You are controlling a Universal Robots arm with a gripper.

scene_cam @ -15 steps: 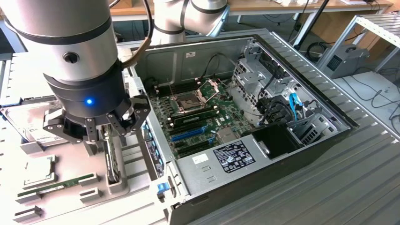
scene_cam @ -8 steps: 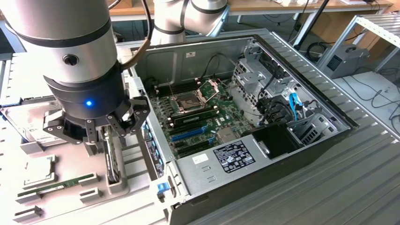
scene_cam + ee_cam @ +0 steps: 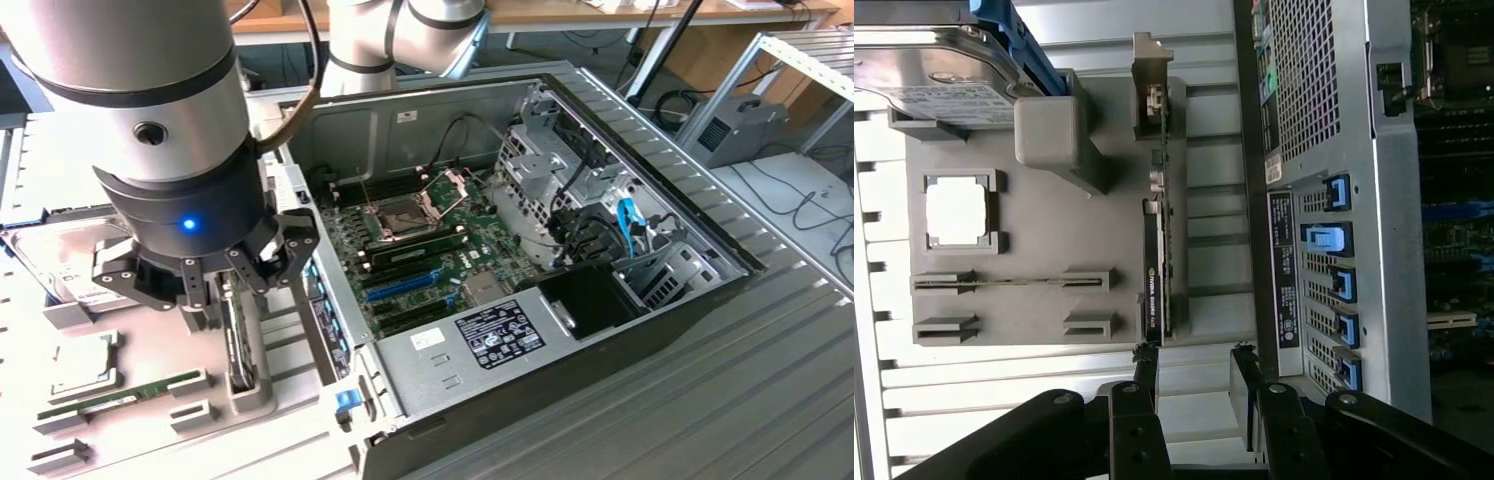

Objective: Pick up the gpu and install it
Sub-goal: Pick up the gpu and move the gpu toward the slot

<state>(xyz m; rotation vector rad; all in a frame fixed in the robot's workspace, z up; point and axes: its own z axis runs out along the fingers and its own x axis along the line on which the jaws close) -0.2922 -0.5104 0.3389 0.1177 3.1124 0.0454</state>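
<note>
The gpu (image 3: 242,345) stands on edge in a slot of the grey parts holder (image 3: 274,395), beside the open computer case (image 3: 694,300). In the wrist view the gpu (image 3: 1157,255) is seen edge-on as a thin dark card with a metal bracket at its far end. My gripper (image 3: 235,288) hangs just above the card, open. In the wrist view the gripper (image 3: 1194,368) has its fingers (image 3: 1146,366) apart with nothing between them, and one finger sits close to the card's near end.
The holder also carries a hard drive (image 3: 934,70), a CPU (image 3: 956,212) and a RAM stick (image 3: 1004,283). The case's motherboard (image 3: 427,235) lies exposed with blue slots (image 3: 400,285). The case's rear panel (image 3: 1324,250) runs close alongside the card.
</note>
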